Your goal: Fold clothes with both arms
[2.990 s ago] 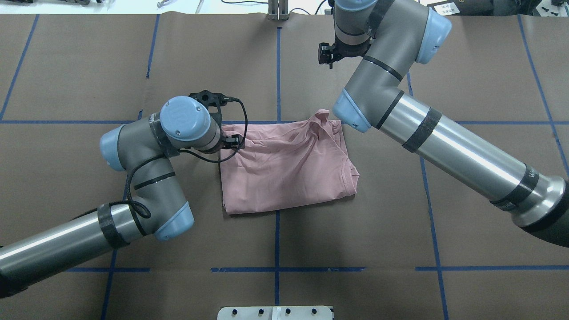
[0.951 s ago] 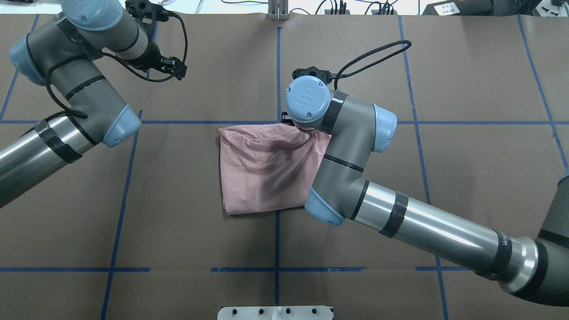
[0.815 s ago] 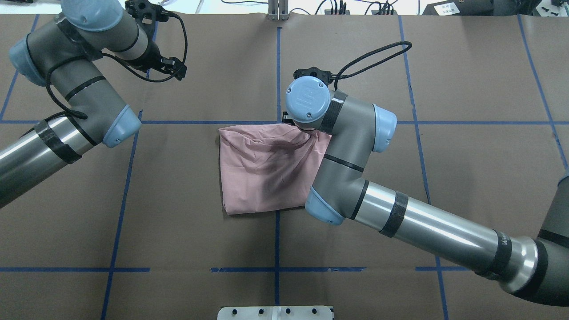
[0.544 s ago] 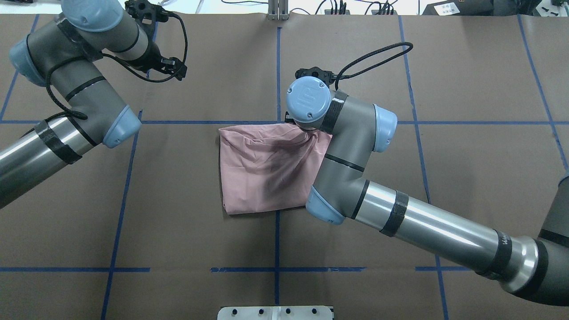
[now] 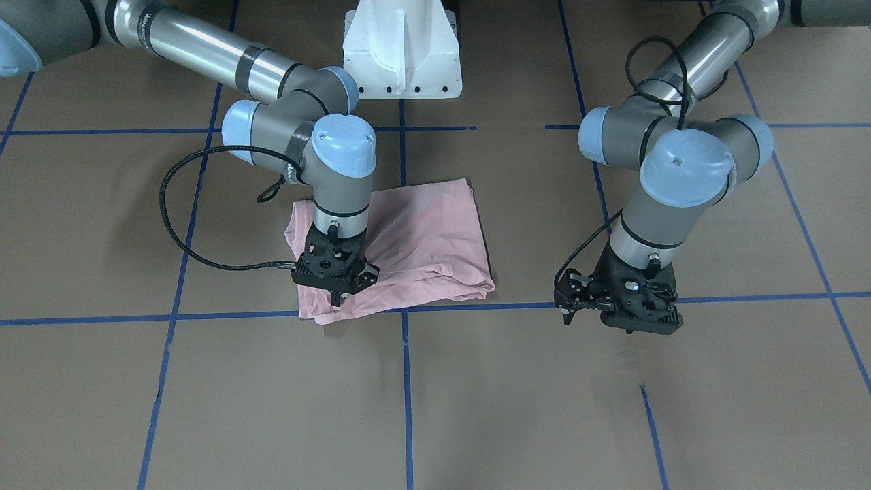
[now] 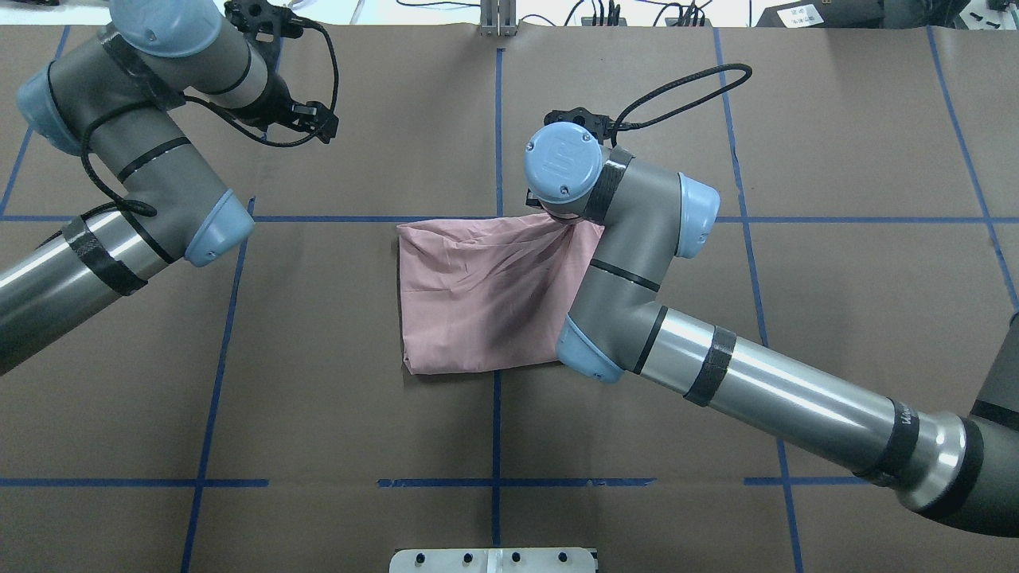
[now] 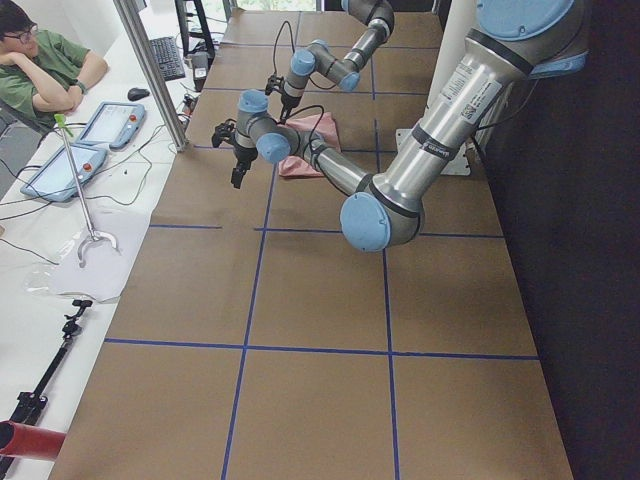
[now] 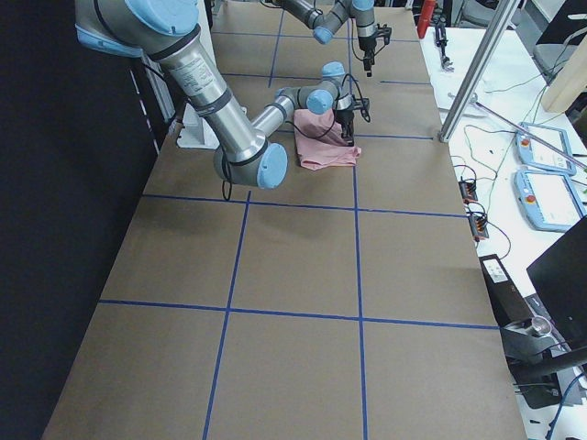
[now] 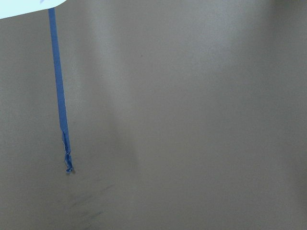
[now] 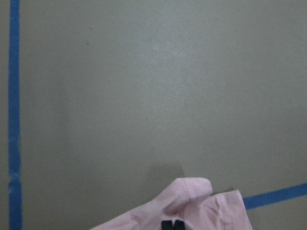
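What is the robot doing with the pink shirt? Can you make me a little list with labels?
Shirt: pale pink T-shirt, folded up, lying on the brown table
Right gripper: down at the shirt edge farthest from the robot's base, pinching the cloth
Left gripper: off to the side over bare table, holding nothing; open or shut is unclear
Table marks: blue tape lines in a grid

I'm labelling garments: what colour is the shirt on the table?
The shirt is plain pale pink, with no print showing. It's clearest in the overhead view.
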